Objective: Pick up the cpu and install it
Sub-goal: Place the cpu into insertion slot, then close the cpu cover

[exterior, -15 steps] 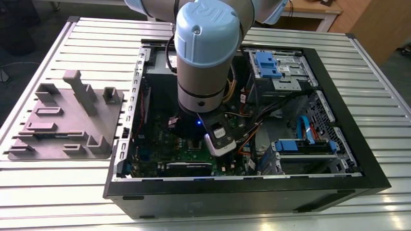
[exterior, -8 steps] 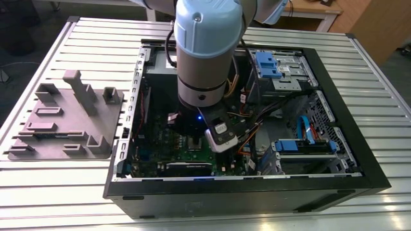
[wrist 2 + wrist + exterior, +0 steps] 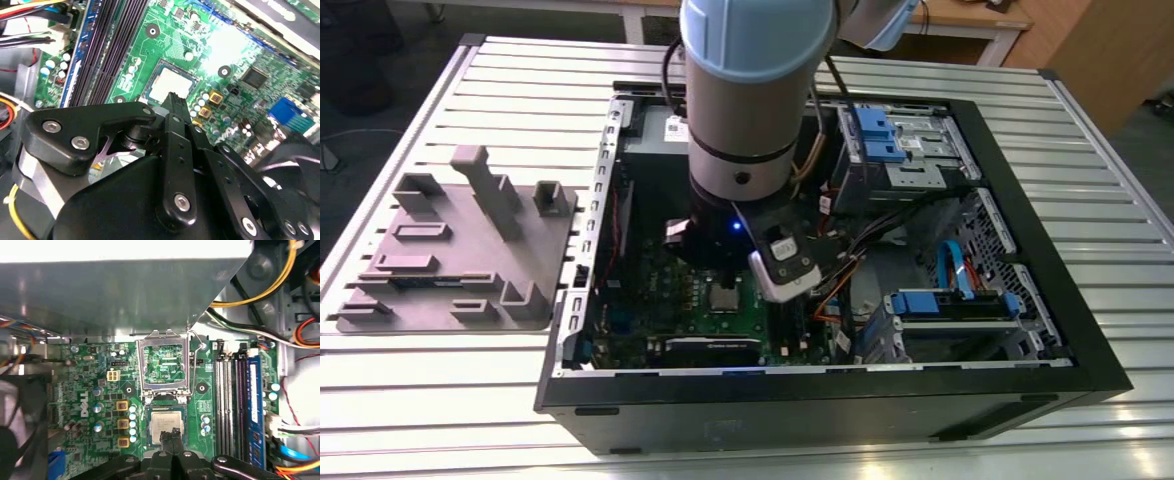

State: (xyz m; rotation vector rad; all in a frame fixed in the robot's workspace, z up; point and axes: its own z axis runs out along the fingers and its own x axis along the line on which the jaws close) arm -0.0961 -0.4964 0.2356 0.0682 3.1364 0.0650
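Note:
The cpu (image 3: 165, 423) lies flat in the socket of the green board (image 3: 90, 390), its pale metal top facing up; it shows too in the second wrist view (image 3: 170, 85) and as a small pale square under the arm (image 3: 724, 297). The silvery socket frame (image 3: 165, 365) stands hinged open beside it. My gripper (image 3: 173, 434) hangs just over the cpu's edge with its black fingers pressed together and nothing between them. Seen from the side, the gripper (image 3: 172, 100) points its narrow tip at the chip.
The open black computer case (image 3: 1067, 300) surrounds the arm (image 3: 747, 120). Memory slots (image 3: 227, 400) and bundled cables (image 3: 260, 285) run close beside the socket. A large grey metal box (image 3: 125, 295) overhangs the board. A grey tray (image 3: 454, 250) sits at the exterior view's left.

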